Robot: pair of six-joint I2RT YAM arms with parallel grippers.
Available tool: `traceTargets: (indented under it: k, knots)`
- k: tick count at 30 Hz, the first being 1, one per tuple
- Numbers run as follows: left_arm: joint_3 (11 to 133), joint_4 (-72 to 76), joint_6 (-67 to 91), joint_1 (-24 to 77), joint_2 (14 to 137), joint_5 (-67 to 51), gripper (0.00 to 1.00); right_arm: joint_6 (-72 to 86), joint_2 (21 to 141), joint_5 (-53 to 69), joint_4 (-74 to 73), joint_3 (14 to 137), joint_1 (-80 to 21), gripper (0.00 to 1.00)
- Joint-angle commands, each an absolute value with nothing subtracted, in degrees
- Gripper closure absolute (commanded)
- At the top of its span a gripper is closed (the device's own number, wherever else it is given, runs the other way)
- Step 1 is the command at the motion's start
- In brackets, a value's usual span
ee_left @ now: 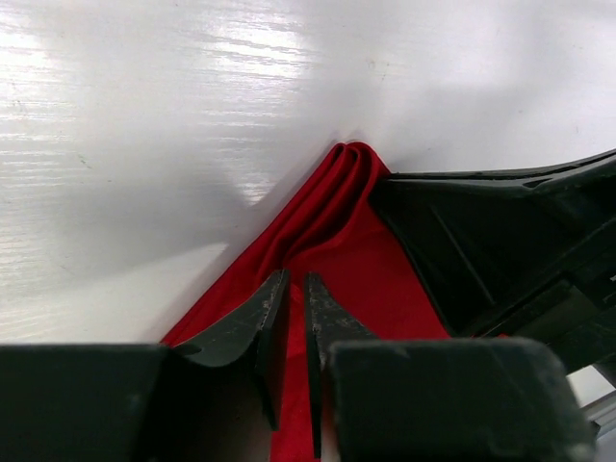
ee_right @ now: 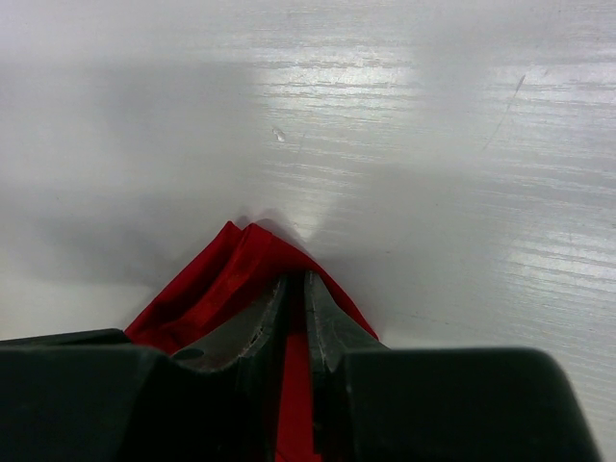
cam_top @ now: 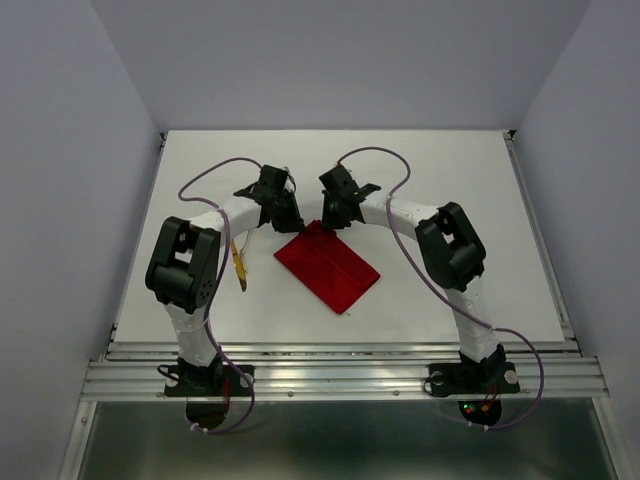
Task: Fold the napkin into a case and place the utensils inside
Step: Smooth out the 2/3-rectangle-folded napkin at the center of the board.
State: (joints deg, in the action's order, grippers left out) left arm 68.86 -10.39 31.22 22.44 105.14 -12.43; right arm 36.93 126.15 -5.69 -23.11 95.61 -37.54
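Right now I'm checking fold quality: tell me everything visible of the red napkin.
The napkin is plain bright red soft cloth, folded in layers into a flat rectangle lying askew on the white table. Its far corner shows stacked rounded folds. The right fingers pinch that corner; the left fingers straddle cloth beside them.

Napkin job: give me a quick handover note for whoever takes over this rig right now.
Left end effector: jaws nearly together over the far corner of the napkin; whether it grips is unclear.
Right end effector: shut on the napkin beside that corner, with red cloth between its fingers.
Napkin: folded into a flat rectangle on the table. The knife lies to its left, by the left arm. No fork is visible.
Done: first folds.
To do: finish the case, then put the utensils inside.
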Motion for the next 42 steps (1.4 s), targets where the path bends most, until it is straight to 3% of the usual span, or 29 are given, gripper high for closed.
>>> traceTargets:
  k: [1, 8, 20, 42]
  knots:
    - [71.63, -9.14, 32.34, 22.76, 103.27, -13.97, 0.78, 36.83, 125.51, -7.12, -23.12, 95.80, -37.79, 0.82]
    - [72.42, -6.60, 33.22, 23.03, 105.55, -16.52, 0.92, 36.74, 125.77, -6.77, -23.29, 96.50, -37.79, 0.82]
    - [75.67, -5.45, 32.44, 23.03, 113.02, -15.91, 1.00, 36.83, 125.60, -6.86, -23.47, 96.42, -37.79, 0.82]
    - [74.71, -9.49, 28.92, 22.94, 111.10, -12.66, 1.00, 36.56, 122.08, -5.10, -23.47, 95.72, -39.90, 0.82]
